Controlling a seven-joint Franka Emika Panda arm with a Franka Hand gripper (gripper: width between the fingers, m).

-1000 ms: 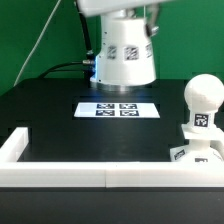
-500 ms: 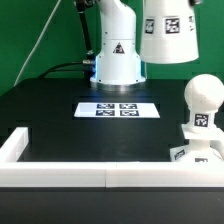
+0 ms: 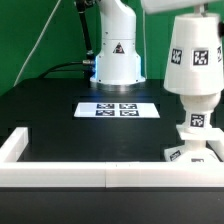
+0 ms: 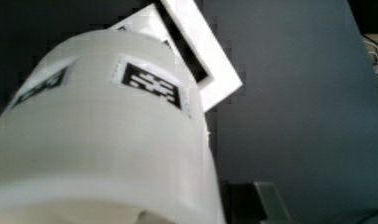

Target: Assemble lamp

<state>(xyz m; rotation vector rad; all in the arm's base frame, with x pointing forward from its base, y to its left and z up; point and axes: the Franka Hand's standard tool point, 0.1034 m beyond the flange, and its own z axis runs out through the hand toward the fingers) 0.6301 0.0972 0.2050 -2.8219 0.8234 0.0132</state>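
At the far left of the exterior view, a white rail (image 3: 17,146) ran along the edge of the black desk (image 3: 55,110) and turned across the lower part of the frame. In the upper middle stood the white robot pedestal (image 3: 116,50) with its triangle sign, a dark cable trailing from it toward the upper left. Just below it, in the centre of the frame, the marker board (image 3: 118,108) lay flat on the desk with its tags facing up.

On the right side of the frame hung the lamp shade (image 3: 195,62), a white truncated cone bearing square tags, its narrow end uppermost and reaching nearly to the top edge. It was directly over the bulb (image 3: 197,120), covering the bulb's top, so that only the lower tagged part showed beneath its rim. The bulb stood upright on the stepped base (image 3: 192,153) at the lower right, close to the front rail.

In the wrist view the shade (image 4: 106,140) filled most of the frame, two tags visible on its side, the dark desk (image 4: 292,110) behind it. The jaws themselves were clenched on the shade.
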